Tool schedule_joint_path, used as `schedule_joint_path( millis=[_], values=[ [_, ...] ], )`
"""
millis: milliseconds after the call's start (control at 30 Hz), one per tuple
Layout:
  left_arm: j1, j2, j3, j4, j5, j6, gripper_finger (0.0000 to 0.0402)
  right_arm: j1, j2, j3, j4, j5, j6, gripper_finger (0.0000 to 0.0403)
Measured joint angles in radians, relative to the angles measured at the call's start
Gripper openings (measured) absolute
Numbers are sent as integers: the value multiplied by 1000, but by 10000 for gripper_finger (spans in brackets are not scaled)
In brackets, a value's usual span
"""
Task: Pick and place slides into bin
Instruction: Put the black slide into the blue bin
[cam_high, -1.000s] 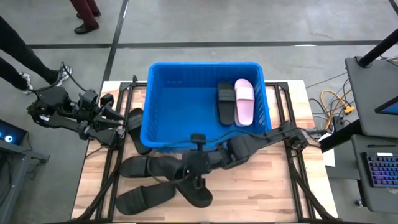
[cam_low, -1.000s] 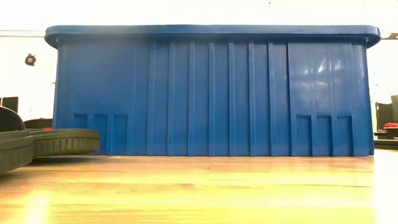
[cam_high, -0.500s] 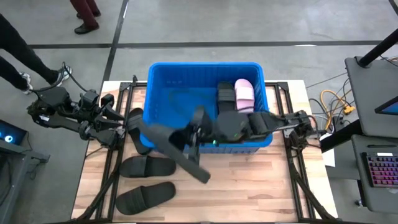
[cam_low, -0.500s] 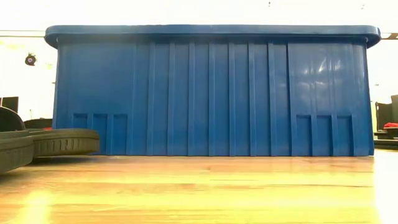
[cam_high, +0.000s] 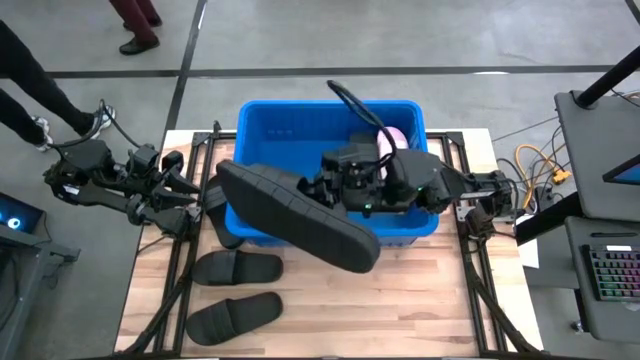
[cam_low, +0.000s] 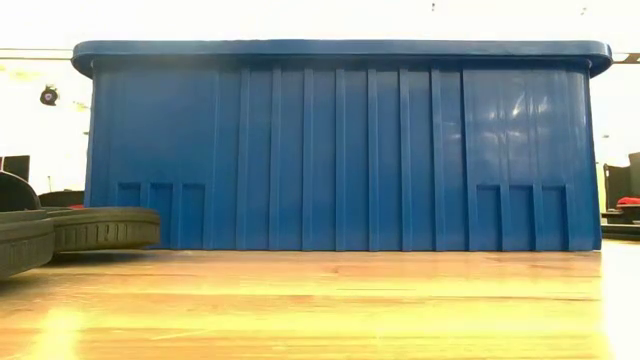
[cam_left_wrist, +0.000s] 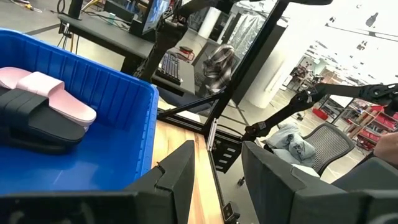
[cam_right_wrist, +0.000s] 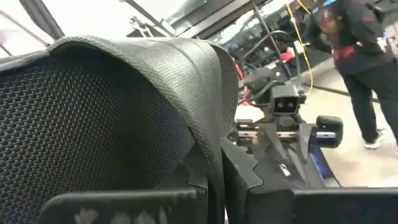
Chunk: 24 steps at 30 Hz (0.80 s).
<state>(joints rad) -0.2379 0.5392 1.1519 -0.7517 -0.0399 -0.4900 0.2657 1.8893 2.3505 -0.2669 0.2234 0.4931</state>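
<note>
The blue bin stands at the table's far middle; its ribbed near wall fills the low view. Inside it lie a pink slide and a black slide. My right gripper is shut on another black slide, held high over the bin's near wall. Two more black slides lie sole-down on the table's near left. My left gripper waits at the bin's left, open, with nothing between its fingers. My right gripper pinches the black slide's wide strap at its edge between the two fingers. The fingers come about level from the table's right. The slide is lifted clear and turned over, its ribbed sole facing up, slanting across the bin's near wall.
The table's near right is bare wood. A dark slide-shaped thing lies against the bin's left wall by my left gripper. People's legs show on the floor beyond the far left; a keyboard desk stands to the right.
My right gripper has risen from the table's near middle toward the bin, rolling and tipping up from pointing down to about level. The black slide it holds has come off the table beside the other two and turned over, sole up, over the bin's near wall.
</note>
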Motion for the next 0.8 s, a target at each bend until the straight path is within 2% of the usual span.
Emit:
schedule_joint_path(
  millis=[800],
  values=[
    [0, -1, 0, 0, 0, 8, 118, 0, 4, -1, -5, 7, -94, 12]
  ],
)
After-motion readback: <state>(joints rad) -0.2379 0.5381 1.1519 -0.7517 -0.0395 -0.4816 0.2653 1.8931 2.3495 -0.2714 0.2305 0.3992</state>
